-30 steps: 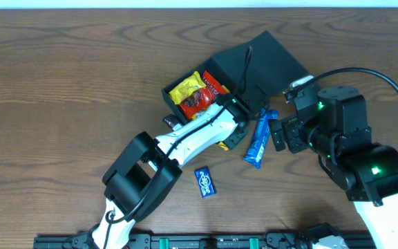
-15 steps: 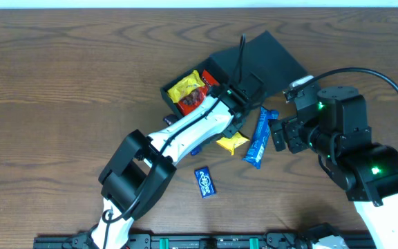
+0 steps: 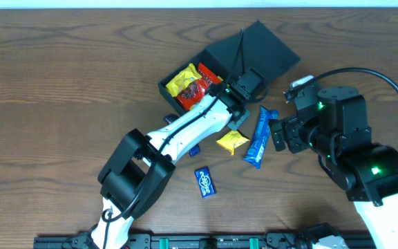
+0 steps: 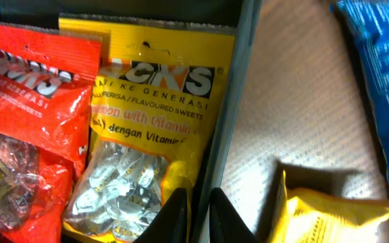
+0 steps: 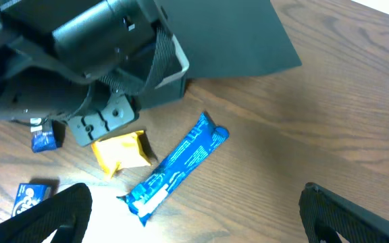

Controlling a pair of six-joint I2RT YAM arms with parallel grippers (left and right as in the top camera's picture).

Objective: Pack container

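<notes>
Container (image 3: pixel 216 61) is sitting open on the far half of the table, and over the last second we are taking hold of it.

Nearest us, a small blue packet (image 3: pixel 204 181) is lying where it was. Beyond it, a yellow packet (image 3: pixel 232 141) is now showing on the table; a second ago our left arm was lying across it. Just beside that, the blue bar (image 3: pixel 258 137) is staying put. Our right gripper (image 5: pixel 201 219) is hovering near it as before, jaws spread wide and holding nothing.

Farther on, our left gripper (image 4: pixel 199 214) is doing the new work. It is up off the table, and its fingers (image 4: pixel 177 216) are pinching the container's side wall, the one facing the loose packets. Inside, a red packet (image 4: pixel 26 101) and yellow sweets (image 4: pixel 147 121) are lying flat. Farthest, the lid (image 3: pixel 268 43) is lying open. Box and lid are sitting slightly farther away than before.

We are judging this as shifting or steadying the box, not loading it. Several packets are still waiting outside, so packing is only partly done.
</notes>
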